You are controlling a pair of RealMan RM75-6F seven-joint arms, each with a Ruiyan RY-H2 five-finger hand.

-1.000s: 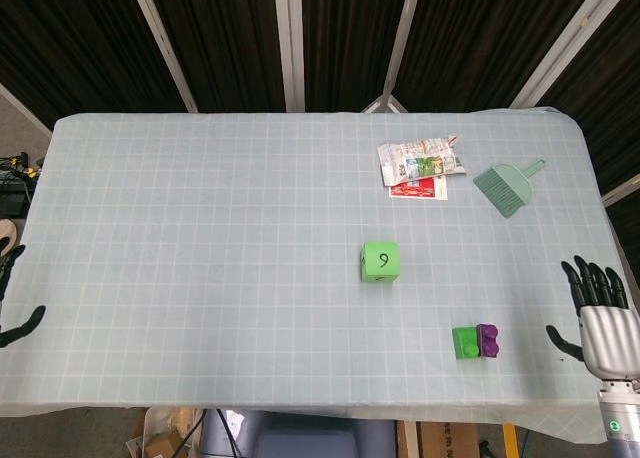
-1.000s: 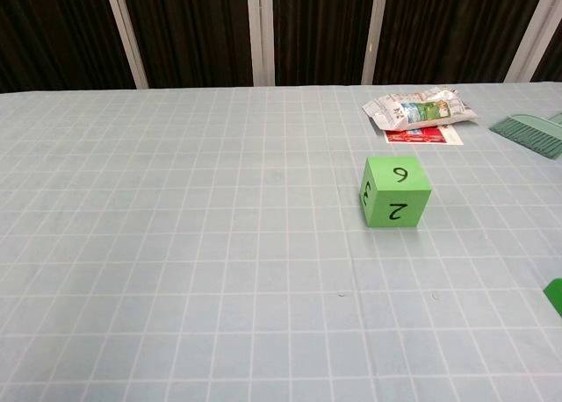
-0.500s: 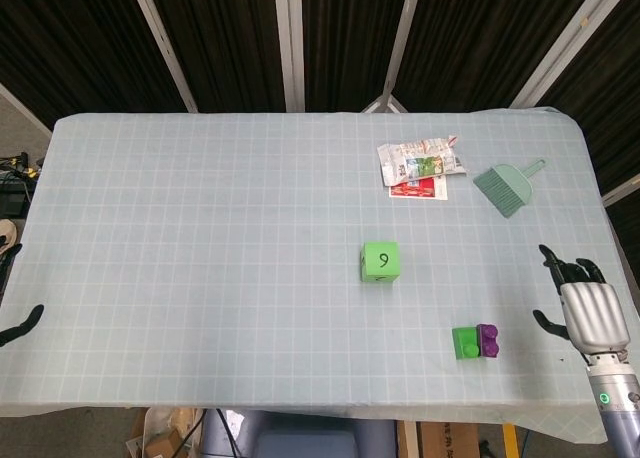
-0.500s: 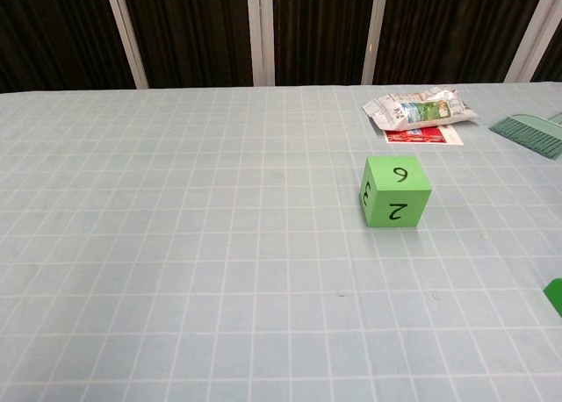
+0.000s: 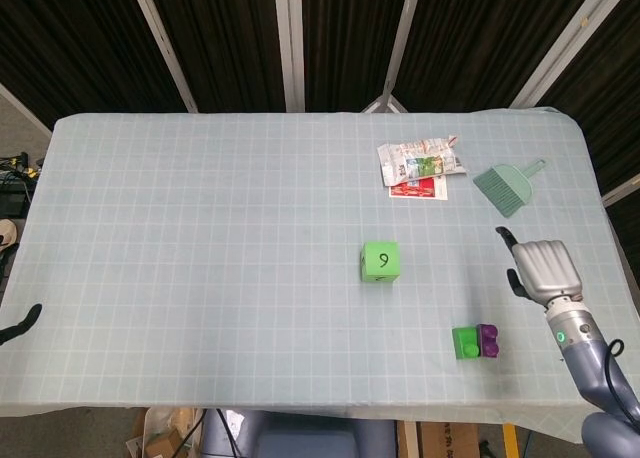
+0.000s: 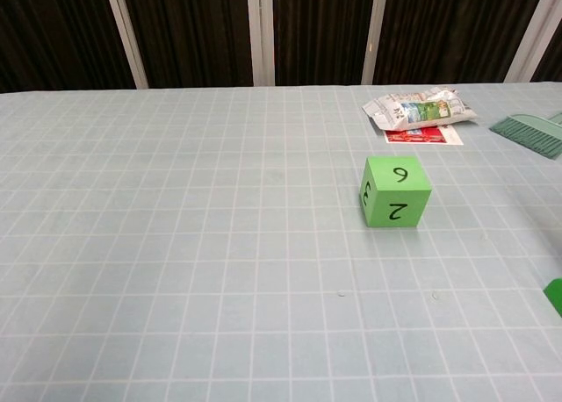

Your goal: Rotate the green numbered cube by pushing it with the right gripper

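Observation:
The green numbered cube point(image 5: 380, 261) stands right of the table's middle, showing a 9 on top; in the chest view the cube point(image 6: 394, 191) shows a 2 on its near face. My right hand point(image 5: 538, 266) hovers over the table's right side, well to the right of the cube and apart from it. I see the silver back of the hand with dark fingertips pointing left, and it holds nothing. Of my left hand point(image 5: 20, 323) only a dark fingertip shows at the far left edge, over the table's edge. The chest view shows neither hand.
A green and purple block point(image 5: 475, 341) lies near the front edge, just below and left of my right hand. A snack packet point(image 5: 420, 161) on a red card point(image 5: 418, 187) and a green hand brush point(image 5: 505, 186) lie at the back right.
My right hand has moved up and left from over the table's right edge to further in over the table, and has tipped so its fingers point left. The cube has not moved.

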